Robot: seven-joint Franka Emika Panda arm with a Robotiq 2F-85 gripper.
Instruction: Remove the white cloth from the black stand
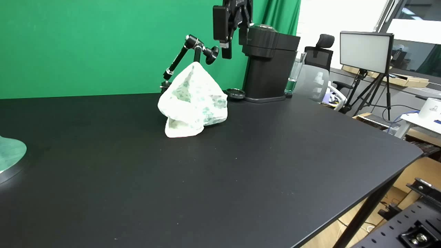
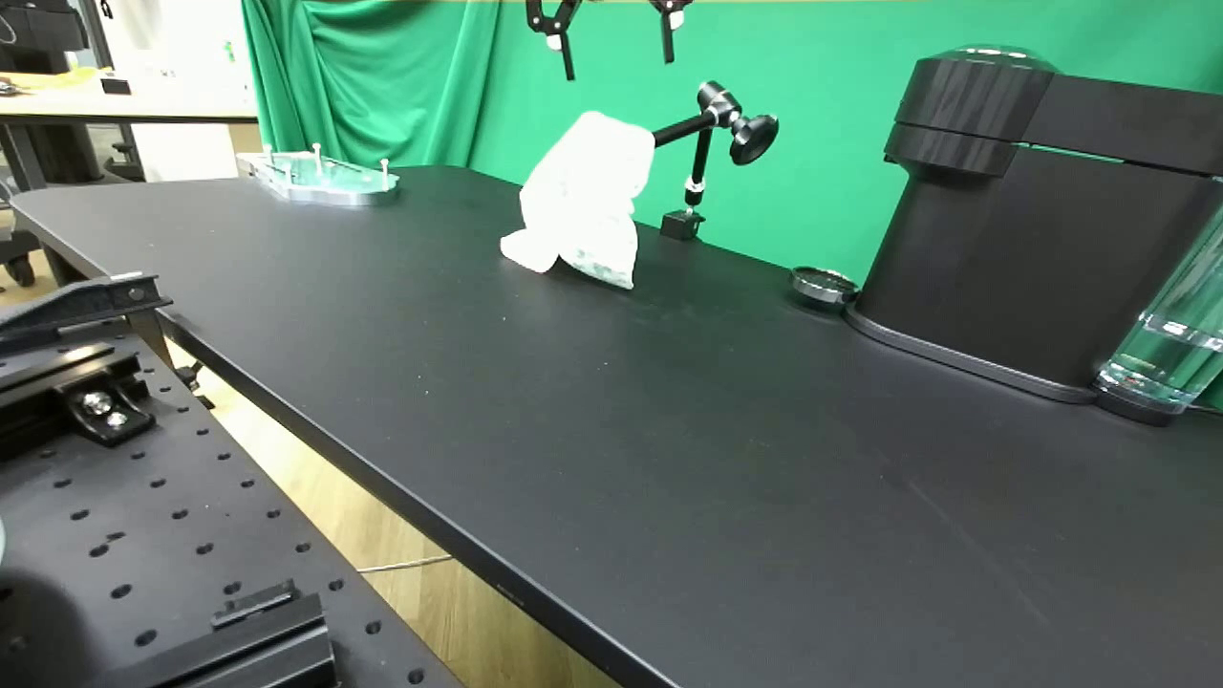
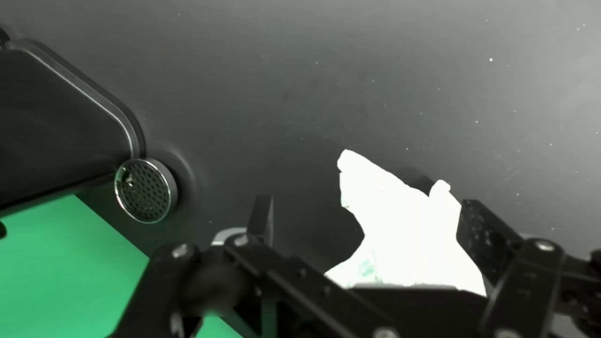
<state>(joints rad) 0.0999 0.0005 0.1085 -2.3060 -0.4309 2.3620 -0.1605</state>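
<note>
Removal looks not yet begun: the cloth (image 1: 193,101) hangs over the stand (image 2: 703,147) near the edge of the tabletop (image 1: 193,189) by the green backdrop (image 1: 103,48), the pincer (image 2: 619,69) higher up, spread and empty, so gripping and lifting off seem left.

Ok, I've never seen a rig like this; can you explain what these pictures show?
You're steering a robot's end effector: two black fingers, open. Two cameras stand outside, viewing the table from different places; the third rides on the wrist, looking down. A white cloth hangs over part of the black stand. Nearby on the table are a black appliance with a clear tank and a small round perforated dish. Nothing is held: in the wrist view the cloth appears between the fingers, but both exterior views show it apart from them.
</note>
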